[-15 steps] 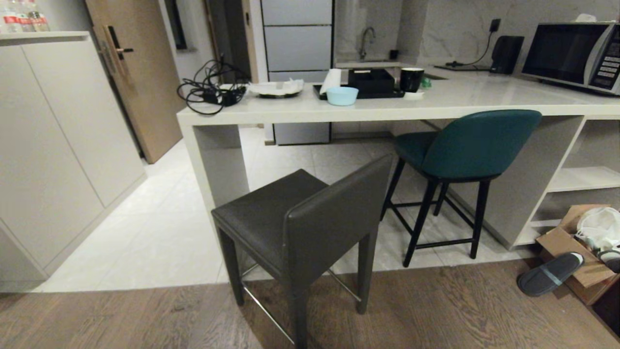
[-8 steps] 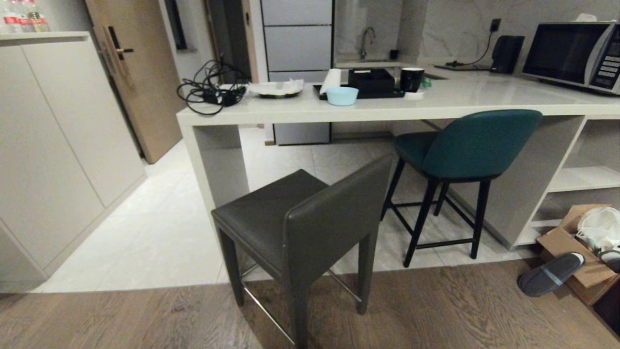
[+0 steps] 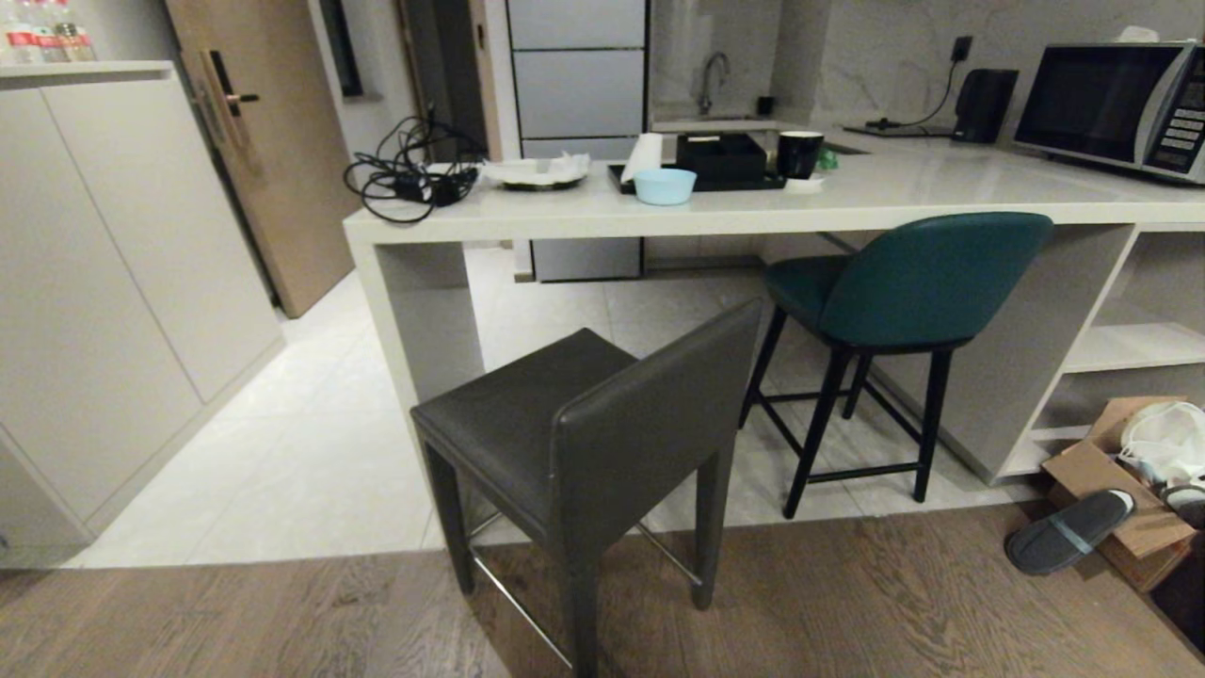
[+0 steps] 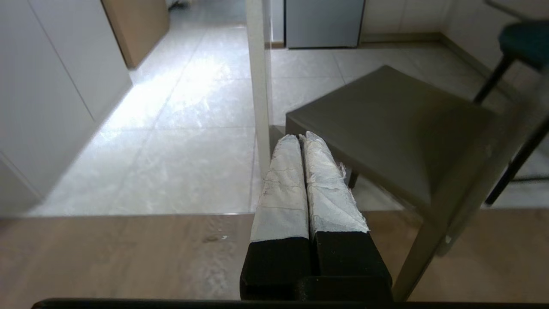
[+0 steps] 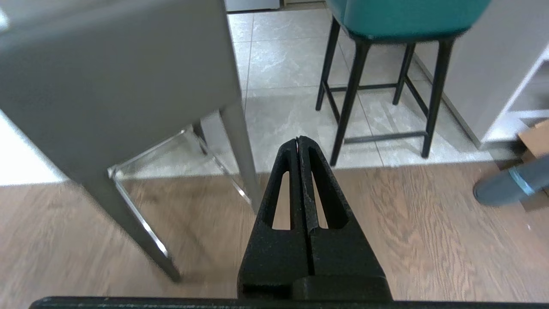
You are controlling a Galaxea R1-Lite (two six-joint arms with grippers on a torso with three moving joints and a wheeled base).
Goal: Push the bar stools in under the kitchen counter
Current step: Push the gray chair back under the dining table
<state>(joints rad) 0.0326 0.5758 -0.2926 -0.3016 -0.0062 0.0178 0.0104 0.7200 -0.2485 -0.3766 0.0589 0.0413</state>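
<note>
The dark grey-brown square-backed bar stool stands turned at an angle, out from the kitchen counter, its back legs on the wood floor. The teal bar stool stands to its right with its seat partly beneath the slab. Neither arm shows in the head view. My left gripper, with white-wrapped fingers, is shut and empty, short of the grey stool's seat. My right gripper is shut and empty, low behind the grey stool's backrest, with the teal stool's black legs farther ahead.
On the counter lie a cable tangle, a blue bowl, a black tray with a mug and a microwave. A cardboard box and a slipper lie on the floor at right. White cabinets line the left.
Nothing has visibly changed in the head view; both stools stand where they were.
</note>
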